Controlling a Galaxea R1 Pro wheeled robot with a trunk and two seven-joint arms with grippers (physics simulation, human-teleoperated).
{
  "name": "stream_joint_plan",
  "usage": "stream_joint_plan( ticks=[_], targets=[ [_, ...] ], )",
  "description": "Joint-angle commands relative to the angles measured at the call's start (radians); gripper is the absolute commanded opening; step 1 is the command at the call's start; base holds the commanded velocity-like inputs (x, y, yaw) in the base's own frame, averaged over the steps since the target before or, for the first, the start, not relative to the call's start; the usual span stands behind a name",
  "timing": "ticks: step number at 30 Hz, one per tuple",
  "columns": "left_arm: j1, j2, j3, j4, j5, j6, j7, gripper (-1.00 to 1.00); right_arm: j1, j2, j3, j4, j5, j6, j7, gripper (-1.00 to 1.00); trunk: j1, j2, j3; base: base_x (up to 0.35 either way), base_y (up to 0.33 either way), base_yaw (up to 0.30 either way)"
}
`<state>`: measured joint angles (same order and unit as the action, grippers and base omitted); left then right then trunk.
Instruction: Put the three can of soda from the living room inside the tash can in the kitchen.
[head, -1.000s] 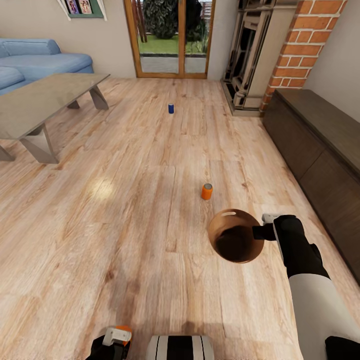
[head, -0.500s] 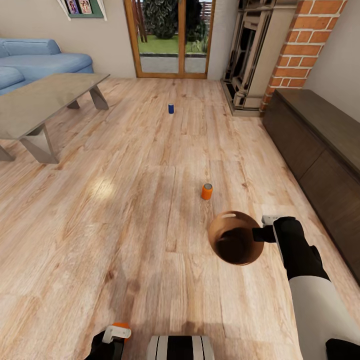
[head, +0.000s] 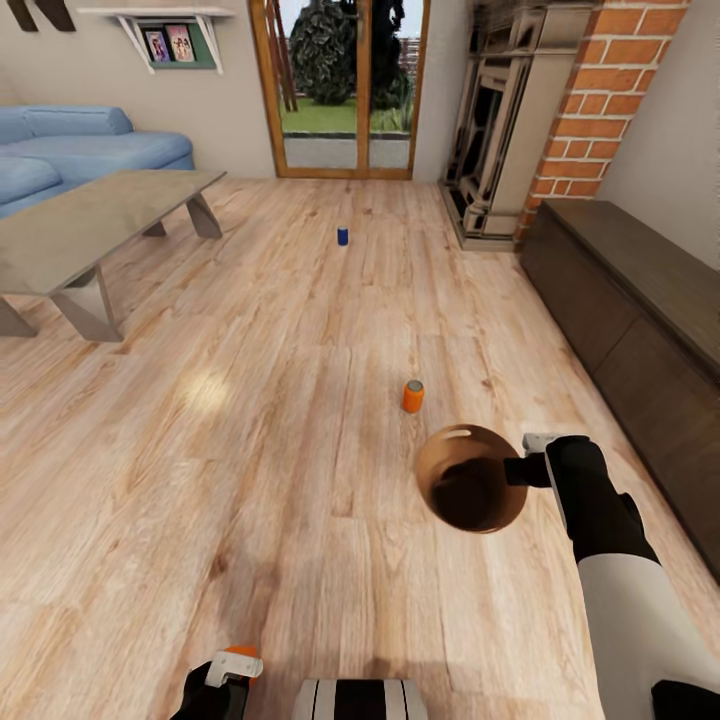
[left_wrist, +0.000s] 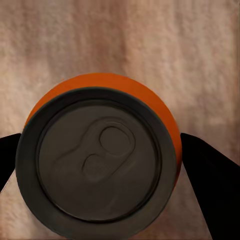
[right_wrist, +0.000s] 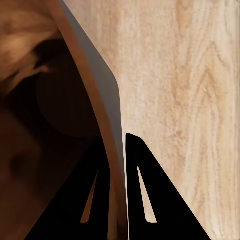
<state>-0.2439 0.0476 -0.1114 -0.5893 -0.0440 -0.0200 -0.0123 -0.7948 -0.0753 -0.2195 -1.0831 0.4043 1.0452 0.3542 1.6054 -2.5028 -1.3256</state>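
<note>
The right gripper (head: 520, 468) pinches the rim of the tash can (head: 470, 490) and holds it up at about 4 o'clock in the head view, above the wood floor (head: 250, 400). The left gripper (left_wrist: 100, 155) hugs an orange can (left_wrist: 100, 160) tight on both sides. Another orange can (head: 413, 396) stands on the floor just beyond the bin at 11 o'clock from it, and a blue can (head: 342, 236) stands far off near the glass doors (head: 345, 85).

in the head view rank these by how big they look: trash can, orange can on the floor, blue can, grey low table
1. grey low table
2. trash can
3. orange can
4. blue can; farther off, so looks smaller, real size may match.
</note>
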Motion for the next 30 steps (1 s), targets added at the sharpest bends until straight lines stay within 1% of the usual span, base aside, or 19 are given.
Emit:
stream_joint_plan(
  ticks=[1, 12, 24, 26, 27, 29, 30],
  targets=[
    [0.0, 0.0, 0.0, 0.0, -0.002, 0.0, 0.0, -1.0, 0.001, 0.0, 0.0, 0.002, -0.015, 0.002, 0.003, -1.0, 0.0, 0.0, 0.004, 0.0, 0.0, 0.0],
    [0.0, 0.001, 0.002, -0.001, 0.005, 0.0, 0.001, -1.0, 0.004, 0.008, 0.002, 0.012, -0.015, 0.002, 0.003, -1.0, -0.005, 0.003, 0.047, 0.0, 0.0, 0.0],
    [0.0, 0.005, 0.006, -0.015, 0.01, -0.007, -0.002, -1.0, 0.029, 0.009, 0.002, 0.015, -0.015, 0.002, 0.005, -1.0, -0.051, 0.087, 0.084, 0.0, 0.0, 0.0],
    [0.0, 0.008, 0.007, -0.034, 0.012, -0.003, -0.005, -1.0, 0.034, 0.009, 0.003, 0.016, -0.015, 0.002, 0.005, -1.0, -0.059, 0.101, 0.09, 0.0, 0.0, 0.0],
    [0.0, 0.01, 0.009, -0.059, 0.014, -0.001, -0.007, -1.0, 0.037, 0.009, 0.003, 0.017, -0.015, 0.002, 0.005, -1.0, -0.063, 0.108, 0.094, 0.0, 0.0, 0.0],
    [-0.001, 0.013, 0.016, -0.129, 0.018, 0.012, -0.009, -1.0, 0.041, 0.01, 0.004, 0.02, -0.015, 0.002, 0.005, -1.0, -0.071, 0.122, 0.1, 0.0, 0.0, 0.0],
    [-0.001, 0.02, 0.035, -0.182, 0.02, 0.038, -0.011, -1.0, 0.042, 0.014, 0.004, 0.02, -0.015, 0.002, 0.005, -1.0, -0.074, 0.129, 0.103, 0.0, 0.0, 0.0]
  ],
)
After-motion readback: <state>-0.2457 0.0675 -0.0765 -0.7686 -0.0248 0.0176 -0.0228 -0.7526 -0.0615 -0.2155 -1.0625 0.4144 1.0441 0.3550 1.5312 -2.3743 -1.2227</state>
